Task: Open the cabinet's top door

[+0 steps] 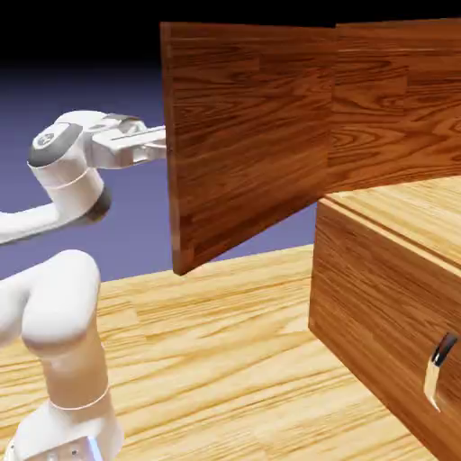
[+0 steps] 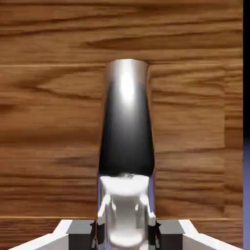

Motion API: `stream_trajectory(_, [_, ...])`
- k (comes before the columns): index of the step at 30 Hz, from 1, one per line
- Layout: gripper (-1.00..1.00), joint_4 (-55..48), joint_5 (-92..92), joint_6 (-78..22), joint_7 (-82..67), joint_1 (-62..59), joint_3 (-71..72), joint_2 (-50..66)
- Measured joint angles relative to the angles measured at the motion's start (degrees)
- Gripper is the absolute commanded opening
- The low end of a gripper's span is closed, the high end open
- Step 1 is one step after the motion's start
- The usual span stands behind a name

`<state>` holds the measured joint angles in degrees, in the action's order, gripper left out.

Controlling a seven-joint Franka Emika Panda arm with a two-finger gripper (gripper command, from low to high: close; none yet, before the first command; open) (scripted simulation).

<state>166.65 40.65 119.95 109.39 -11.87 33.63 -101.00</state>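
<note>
A white Franka Panda arm (image 1: 56, 306), its links smooth, rounded and glossy like moulded plastic, with thin seams ringing the joints. The wrist joint (image 1: 61, 149) carries a dark grey end cap with a small pale circular mark at its centre, and a dark band shows beneath the wrist housing. The hand (image 1: 126, 142) is a flatter white block with grey recessed panels along its side. The base (image 1: 67, 446) is light grey, dotted with small studs. From the hand camera, the gripper (image 2: 126, 229) shows white angular shoulders, dark grey insets and pale, ribbed finger (image 2: 108, 217) mouldings.
</note>
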Motion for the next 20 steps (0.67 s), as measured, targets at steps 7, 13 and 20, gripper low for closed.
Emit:
stream_trajectory(7, [-1.0,-11.44,-12.61,-15.38,-2.12,-6.02,14.07,0.0])
stream_trajectory(13, [-1.0,-23.9,-18.93,-27.41,-4.36,-15.16,20.58,0.0])
stream_trajectory(20, [1.0,-37.64,-22.23,-38.91,-6.92,-25.68,23.64,0.1])
